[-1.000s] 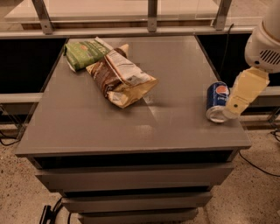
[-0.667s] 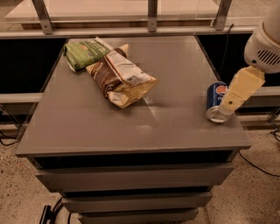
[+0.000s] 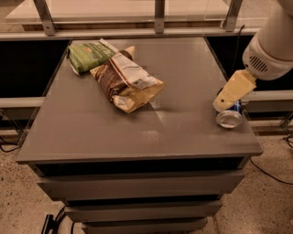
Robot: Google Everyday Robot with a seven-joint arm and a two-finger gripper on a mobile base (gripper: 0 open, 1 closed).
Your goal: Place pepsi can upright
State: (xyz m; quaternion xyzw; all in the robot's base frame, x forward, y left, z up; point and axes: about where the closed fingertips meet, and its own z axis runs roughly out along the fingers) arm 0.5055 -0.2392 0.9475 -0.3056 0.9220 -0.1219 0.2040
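Observation:
The pepsi can point(image 3: 230, 116) is at the right edge of the grey table top point(image 3: 183, 132), near the front corner. Its silver end faces the camera and a little of its blue side shows behind that, so it looks lying or tilted rather than upright. My gripper point(image 3: 225, 103), cream-coloured on a white arm, reaches in from the upper right. It is right over the can's far part and hides it. I cannot tell whether it has hold of the can.
A brown and white chip bag point(image 3: 126, 82) lies at the table's middle left, with a green bag point(image 3: 89, 55) behind it at the far left corner. Drawers are below the top. A rail with metal posts point(image 3: 159, 13) runs behind the table.
My gripper has moved left, from beside the can to over its far part. The can's silver end still faces the camera. The bags have not moved.

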